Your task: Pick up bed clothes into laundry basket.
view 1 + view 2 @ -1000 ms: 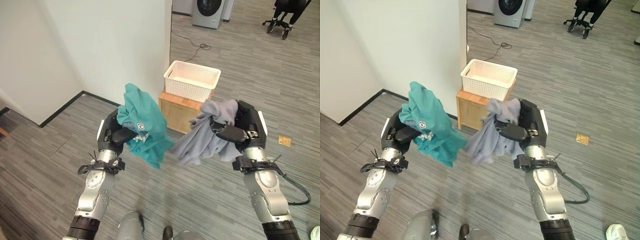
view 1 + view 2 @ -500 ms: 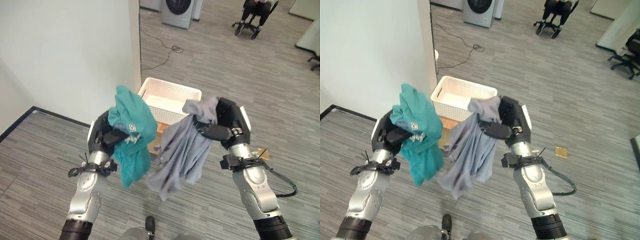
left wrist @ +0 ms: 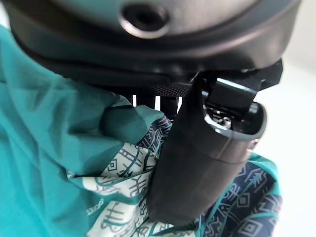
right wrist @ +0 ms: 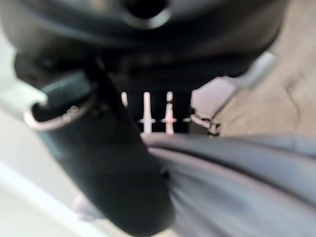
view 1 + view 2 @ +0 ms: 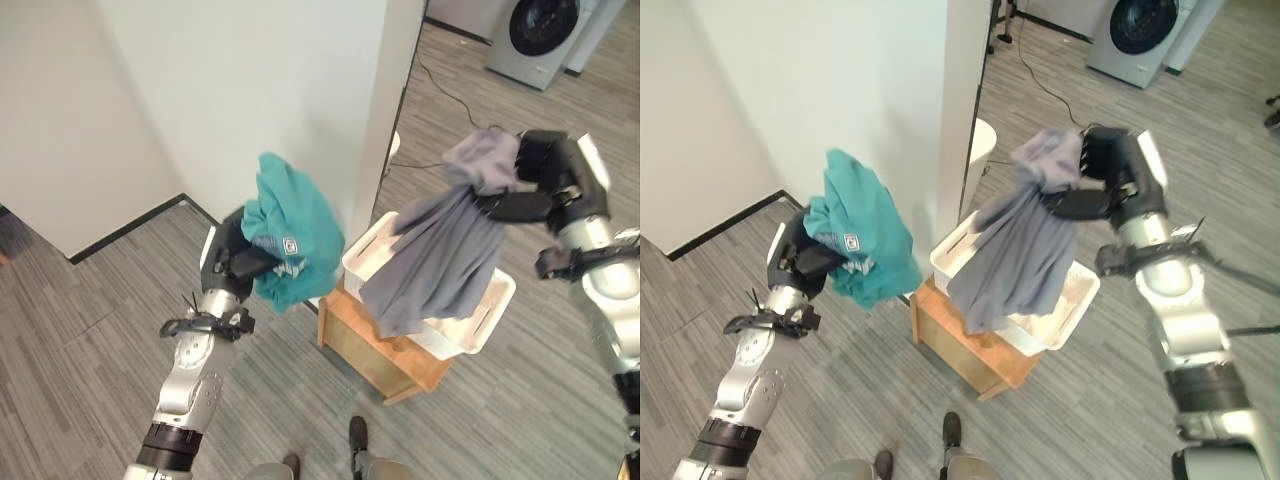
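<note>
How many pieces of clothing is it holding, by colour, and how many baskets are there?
Teal garment: 1, in the left hand
Grey garment: 1, in the right hand
White laundry basket: 1
Total: 3

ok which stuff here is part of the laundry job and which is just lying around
Job: teal garment in left hand; grey garment in right hand, hanging over the basket.
Lying about: wooden stand under the basket, washing machine, floor cable.
</note>
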Available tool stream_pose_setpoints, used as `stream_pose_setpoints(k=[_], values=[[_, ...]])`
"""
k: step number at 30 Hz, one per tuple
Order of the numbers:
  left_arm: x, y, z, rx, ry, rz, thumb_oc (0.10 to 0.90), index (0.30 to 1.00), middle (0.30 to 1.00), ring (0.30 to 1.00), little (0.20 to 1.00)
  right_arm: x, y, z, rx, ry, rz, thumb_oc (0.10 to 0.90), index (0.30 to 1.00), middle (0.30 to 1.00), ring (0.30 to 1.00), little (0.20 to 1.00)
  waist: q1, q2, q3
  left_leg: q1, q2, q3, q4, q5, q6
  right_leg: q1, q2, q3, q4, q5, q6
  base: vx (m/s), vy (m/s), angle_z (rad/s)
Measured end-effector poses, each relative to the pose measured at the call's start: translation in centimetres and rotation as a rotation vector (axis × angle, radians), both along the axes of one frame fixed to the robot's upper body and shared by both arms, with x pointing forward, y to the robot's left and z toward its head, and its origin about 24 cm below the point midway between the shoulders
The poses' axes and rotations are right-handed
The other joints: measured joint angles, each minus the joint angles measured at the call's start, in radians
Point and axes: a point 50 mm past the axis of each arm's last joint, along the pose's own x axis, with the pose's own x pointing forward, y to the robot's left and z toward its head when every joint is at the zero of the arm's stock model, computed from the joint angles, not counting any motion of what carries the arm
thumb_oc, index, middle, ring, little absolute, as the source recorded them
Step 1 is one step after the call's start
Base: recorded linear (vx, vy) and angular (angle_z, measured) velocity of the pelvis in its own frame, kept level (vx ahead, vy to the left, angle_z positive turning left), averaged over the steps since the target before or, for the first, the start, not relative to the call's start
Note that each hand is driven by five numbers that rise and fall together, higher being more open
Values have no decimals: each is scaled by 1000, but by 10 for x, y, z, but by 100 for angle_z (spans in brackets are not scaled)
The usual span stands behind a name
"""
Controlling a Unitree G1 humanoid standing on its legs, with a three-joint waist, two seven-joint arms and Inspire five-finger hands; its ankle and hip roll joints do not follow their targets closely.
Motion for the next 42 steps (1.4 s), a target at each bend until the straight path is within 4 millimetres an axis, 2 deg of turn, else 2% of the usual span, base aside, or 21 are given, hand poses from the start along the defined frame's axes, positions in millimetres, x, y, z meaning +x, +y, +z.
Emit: stream_pose_setpoints(k=[2, 3, 5, 8, 9, 11, 12, 16, 21, 30, 42], values=[[-3, 5, -4, 4, 21, 3, 400, 300, 300, 300, 300, 0, 6, 21, -60, -41, 18, 400, 300, 300, 300, 300, -10, -13, -4, 19, 9, 2, -21, 32, -2, 12, 6, -2, 0, -7, 7, 44, -50, -8], [-3, 6, -5, 12, 29, 0, 400, 300, 300, 300, 300, 3, 14, 43, -96, -81, 34, 400, 300, 300, 300, 300, -28, -18, -3, 35, 8, 3, -40, 33, -1, 23, 6, -3, 0, -17, 16, 26, -34, -2], [-3, 3, -6, 2, 29, -32, 400, 300, 300, 300, 300, -1, 23, 77, -221, -132, 25, 400, 300, 300, 300, 300, -33, -18, -5, 51, 3, -2, -50, 38, 1, 29, 0, -15, -1, -22, 22, 36, -29, 14], [-3, 3, -6, -10, 32, -37, 400, 300, 300, 300, 300, -4, 33, 102, -253, -204, 39, 400, 300, 300, 300, 300, -26, -20, -7, 55, 3, -7, -53, 39, 2, 33, -1, -18, -1, -22, 23, 24, -15, 11], [-3, 4, -6, -1, 36, -38, 400, 300, 300, 300, 300, -5, 41, 117, -283, -247, 55, 400, 300, 300, 300, 300, -19, -22, -7, 56, 0, -10, -53, 39, 2, 35, -5, -18, -1, -27, 29, 20, -8, 10], [-3, 5, -6, 1, 36, -37, 400, 300, 300, 300, 300, -6, 44, 120, -293, -257, 60, 400, 300, 300, 300, 300, -16, -22, -7, 56, -1, -11, -53, 39, 2, 36, -6, -18, -1, -29, 32, 8, -3, 4], [-3, 5, -7, -12, 41, -37, 400, 300, 300, 300, 300, -4, 48, 126, -334, -264, 57, 400, 300, 300, 300, 300, -2, -24, -9, 58, -3, -11, -55, 39, 2, 37, -8, -17, -1, -31, 35, 0, 0, 0], [-5, 7, -9, -22, 54, -35, 400, 300, 300, 300, 300, 6, 45, 120, -360, -228, 24, 400, 300, 300, 300, 300, 6, -31, -13, 60, -4, -6, -60, 41, 5, 36, -9, -14, -1, -34, 38, 9, 3, -2], [-8, 13, -11, 0, 67, -29, 400, 300, 300, 300, 300, 20, 38, 103, -399, -136, -25, 400, 300, 300, 300, 300, 0, -30, -14, 61, -4, 3, -68, 47, 7, 29, -7, -1, -1, -33, 37, 10, 5, -8], [-17, 19, -21, 8, 109, -8, 400, 300, 300, 300, 300, 27, 20, 95, -398, -75, -114, 400, 300, 300, 300, 300, -1, -24, -17, 60, -1, 4, -72, 47, 7, 25, -4, 3, -1, -33, 37, 16, 2, 0], [-26, 25, -31, 9, 149, 11, 400, 300, 300, 300, 300, 32, 37, 86, -443, -62, -57, 400, 300, 300, 300, 300, 3, -6, -27, 59, -1, 3, -71, 47, 7, 25, -5, 1, -1, -33, 37, -6, 0, 0]])
